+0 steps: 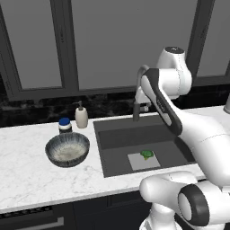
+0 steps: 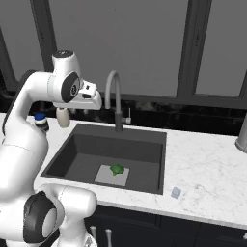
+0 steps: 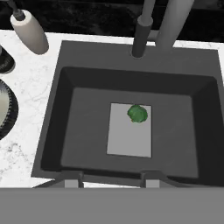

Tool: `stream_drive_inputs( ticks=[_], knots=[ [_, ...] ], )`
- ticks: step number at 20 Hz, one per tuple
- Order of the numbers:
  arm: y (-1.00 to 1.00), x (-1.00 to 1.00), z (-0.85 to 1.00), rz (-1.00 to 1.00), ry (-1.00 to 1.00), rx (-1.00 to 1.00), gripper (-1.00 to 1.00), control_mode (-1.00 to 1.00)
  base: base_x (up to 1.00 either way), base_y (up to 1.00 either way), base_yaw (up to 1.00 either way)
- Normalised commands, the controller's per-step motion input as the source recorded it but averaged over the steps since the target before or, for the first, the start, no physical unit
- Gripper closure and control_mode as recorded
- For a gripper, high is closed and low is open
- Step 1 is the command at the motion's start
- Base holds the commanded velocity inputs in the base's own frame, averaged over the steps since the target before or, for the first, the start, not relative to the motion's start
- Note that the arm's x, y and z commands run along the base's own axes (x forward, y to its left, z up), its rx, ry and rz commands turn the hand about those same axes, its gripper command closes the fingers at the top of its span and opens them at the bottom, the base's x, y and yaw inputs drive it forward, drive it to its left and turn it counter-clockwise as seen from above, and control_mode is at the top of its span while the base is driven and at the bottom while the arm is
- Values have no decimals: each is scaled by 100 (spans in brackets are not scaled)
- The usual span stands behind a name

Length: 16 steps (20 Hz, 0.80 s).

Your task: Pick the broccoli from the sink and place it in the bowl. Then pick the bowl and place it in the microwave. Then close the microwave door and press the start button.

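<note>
Green lumpy broccoli floret on the pale square patch of the dark grey sink.
Mottled blue-grey bowl sits on veined marble counter; gripper fingers apart, empty.

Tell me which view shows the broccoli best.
The hand view: the broccoli sits near its centre, seen from above on the sink's pale patch. Both base views show it smaller and farther off.

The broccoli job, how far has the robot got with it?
Nothing is done yet. The broccoli lies on the pale patch in the sink, and the bowl sits empty on the counter. The fingers hang above the sink, holding nothing. Picking, placing and the microwave steps remain.
</note>
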Motion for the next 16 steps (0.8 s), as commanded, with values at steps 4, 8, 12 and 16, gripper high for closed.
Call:
stream_drive_inputs(
  ticks=[4, 8, 12, 16],
  knots=[
    [0, -38, 0, 0, 0, 0, -100, -100, 0, 0, 0],
    [0, -97, -11, 5, -3, -1, -100, -100, 0, 0, 0],
    [0, -83, -32, 2, 0, -5, -100, -100, 0, 0, 0],
    [0, -54, -44, 2, 4, -13, -100, -100, 0, 0, 0]
  ],
)
